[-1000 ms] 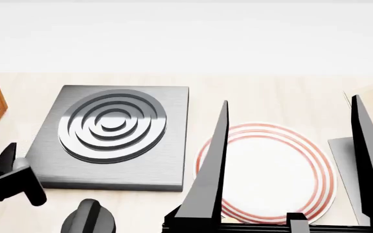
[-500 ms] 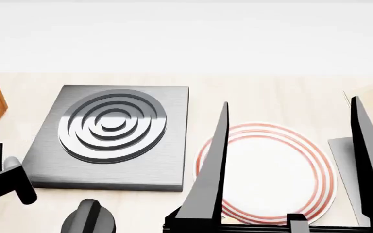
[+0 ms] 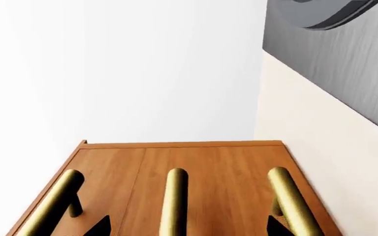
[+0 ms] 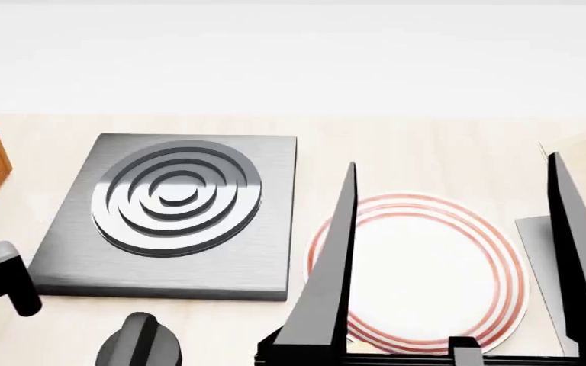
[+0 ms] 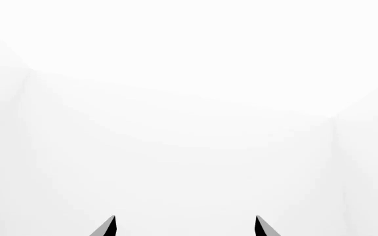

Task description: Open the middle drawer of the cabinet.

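Your left end effector (image 3: 187, 227) is sitting spread apart around the middle drawer's brass cylindrical bar handle (image 3: 173, 204) on the orange-brown wooden cabinet (image 3: 222, 167); right end effector (image 5: 185, 227) is hanging apart too.

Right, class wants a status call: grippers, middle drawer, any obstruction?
Left gripper open, fingers either side of the middle handle. Right gripper open, holding nothing. Middle drawer looks shut. Nothing seen blocking the cabinet front.

Only two dark, pointed fingertips (image 5: 109, 227) of the right end effector (image 5: 183, 227) show at the frame's edge, standing well apart with a wide gap between them, against a blank white background.
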Controlling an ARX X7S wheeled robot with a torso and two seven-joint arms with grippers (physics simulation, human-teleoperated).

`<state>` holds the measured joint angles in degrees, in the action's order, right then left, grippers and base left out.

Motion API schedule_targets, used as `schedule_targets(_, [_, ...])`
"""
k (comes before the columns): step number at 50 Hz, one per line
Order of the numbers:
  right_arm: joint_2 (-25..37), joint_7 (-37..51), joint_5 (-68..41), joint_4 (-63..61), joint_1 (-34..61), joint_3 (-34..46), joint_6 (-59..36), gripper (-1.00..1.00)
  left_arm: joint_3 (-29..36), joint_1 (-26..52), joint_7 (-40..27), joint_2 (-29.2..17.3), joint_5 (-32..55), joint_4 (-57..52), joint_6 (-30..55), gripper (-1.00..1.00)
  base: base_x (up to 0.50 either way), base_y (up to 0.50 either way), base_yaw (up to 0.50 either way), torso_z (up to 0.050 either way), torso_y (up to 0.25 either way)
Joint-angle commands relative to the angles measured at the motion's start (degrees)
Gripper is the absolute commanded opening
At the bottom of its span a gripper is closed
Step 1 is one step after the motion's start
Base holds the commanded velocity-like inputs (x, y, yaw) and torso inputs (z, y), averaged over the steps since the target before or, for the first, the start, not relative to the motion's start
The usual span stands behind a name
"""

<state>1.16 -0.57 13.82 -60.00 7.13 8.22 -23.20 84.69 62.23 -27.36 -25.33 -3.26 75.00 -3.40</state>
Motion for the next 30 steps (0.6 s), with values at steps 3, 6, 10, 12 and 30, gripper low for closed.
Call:
schedule_targets(3, [-1.12, -1.62, 1.47, 0.0, -0.06, -1.08, 0.33, 1.0, -0.07, -0.1, 2.58, 0.8, 1.82, -0.03, 1.0, 1.0, 0.0, 0.0, 0.0, 0.0, 0.0])
schedule_targets(6, [-1.12, -1.64, 1.43, 0.0, -0.13, -1.16, 0.37, 1.0, 0.27, -0.34, 2.57, 0.74, 2.0, -0.03, 0.91, 1.0, 0.0, 0.0, 0.0, 0.0, 0.0])
schedule_targets(10, [-1.12, -1.7, 1.48, 0.0, -0.19, -1.1, 0.4, 1.0, 0.6, -0.26, 2.66, 0.5, 2.23, -0.03, 0.62, 1.0, 0.0, 0.0, 0.0, 0.0, 0.0])
schedule_targets(12, [-1.12, -1.71, 1.53, 0.0, -0.18, -1.12, 0.37, 1.0, 0.68, -0.31, 2.65, 0.36, 2.38, -0.03, 0.63, 1.0, 0.0, 0.0, 0.0, 0.0, 0.0])
schedule_targets(30, [-1.12, -1.61, 1.7, 0.0, -0.28, -0.72, 0.17, 1.0, 0.69, -0.7, 2.9, -0.71, 3.21, -0.03, 1.4, 1.0, 0.0, 0.0, 0.0, 0.0, 0.0])
